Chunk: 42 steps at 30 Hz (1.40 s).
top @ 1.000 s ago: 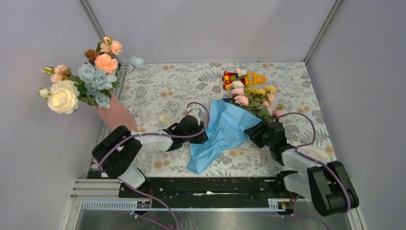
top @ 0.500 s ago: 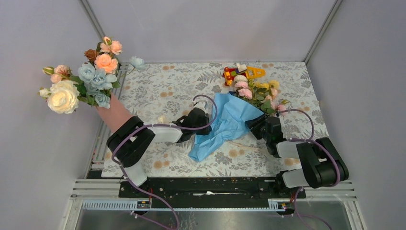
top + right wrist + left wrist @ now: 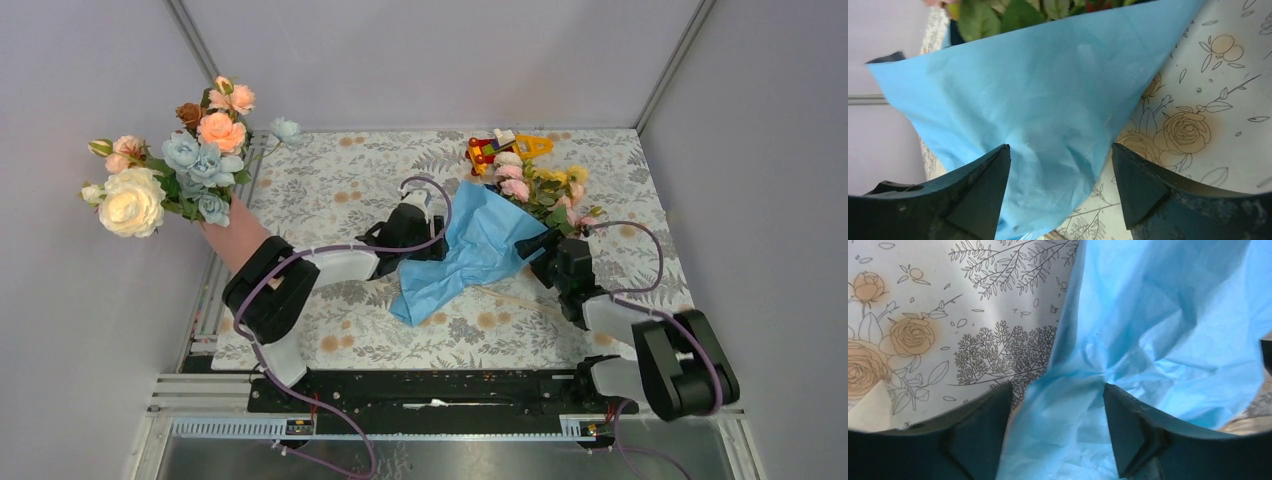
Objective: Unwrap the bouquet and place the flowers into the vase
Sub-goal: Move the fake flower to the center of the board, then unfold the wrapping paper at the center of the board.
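I read the bouquet [image 3: 515, 215] as light and floppy. It lies right of the middle of the surface [image 3: 340, 180], heads toward the far edge. Its blue paper [image 3: 465, 255] is crinkled and thin, spread open toward the near edge, and I expect it to tear or slide rather than lift the bunch. The flowers [image 3: 540, 185] sit on thin stems under leaves, so I would take them low on the stems, just below the foliage, never by the blooms.

My left end effector [image 3: 1055, 410] stands well open, its fingers either side of a fold of paper but not pinching it. My right end effector [image 3: 1060, 170] is open wide too, with the paper's corner lying loose between its fingers. Neither has hold of anything.

The vase [image 3: 240, 240] stands at the left edge, upright, already filled with larger blooms [image 3: 170, 170], so room inside looks tight. A red-and-yellow toy [image 3: 505, 148] sits at the far edge, just beside the flower heads. The surface carries a floral print cloth, and pale plain walls [image 3: 430, 60] close it in on three sides.
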Available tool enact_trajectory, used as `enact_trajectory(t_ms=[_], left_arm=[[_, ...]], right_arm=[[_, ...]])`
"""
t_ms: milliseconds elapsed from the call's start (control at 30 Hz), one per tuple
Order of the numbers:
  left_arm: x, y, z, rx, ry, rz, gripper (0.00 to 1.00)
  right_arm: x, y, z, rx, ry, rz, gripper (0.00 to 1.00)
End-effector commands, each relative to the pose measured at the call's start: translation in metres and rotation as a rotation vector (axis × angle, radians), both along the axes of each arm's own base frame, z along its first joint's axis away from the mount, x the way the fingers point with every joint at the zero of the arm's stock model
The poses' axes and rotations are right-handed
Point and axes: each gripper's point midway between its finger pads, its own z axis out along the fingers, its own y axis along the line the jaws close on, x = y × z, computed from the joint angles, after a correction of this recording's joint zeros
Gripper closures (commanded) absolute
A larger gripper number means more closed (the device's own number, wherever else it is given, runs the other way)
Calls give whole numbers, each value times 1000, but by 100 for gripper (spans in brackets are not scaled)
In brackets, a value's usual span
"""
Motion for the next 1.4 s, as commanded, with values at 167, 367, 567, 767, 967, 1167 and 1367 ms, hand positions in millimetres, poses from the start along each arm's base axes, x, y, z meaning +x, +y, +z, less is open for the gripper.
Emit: enact_trajectory(t_ms=[167, 367, 567, 767, 967, 1167, 1367], left_arm=[[1, 29, 97, -9, -185, 51, 6], [-34, 52, 87, -112, -65, 81, 5], [-70, 57, 70, -306, 41, 117, 6], [-79, 63, 52, -371, 93, 145, 7], [-83, 51, 47, -446, 126, 106, 22], [-85, 46, 41, -465, 144, 80, 46], [-88, 42, 57, -493, 74, 7, 61]], right_arm=[[-40, -32, 36, -189, -54, -6, 9], [-68, -44, 58, -262, -96, 17, 5], [-80, -36, 83, -253, -129, 87, 7], [-80, -21, 104, -203, -159, 154, 11], [-81, -17, 110, -191, -170, 174, 21], [-83, -18, 116, -217, -173, 187, 29], [-84, -20, 127, -244, -192, 198, 31]])
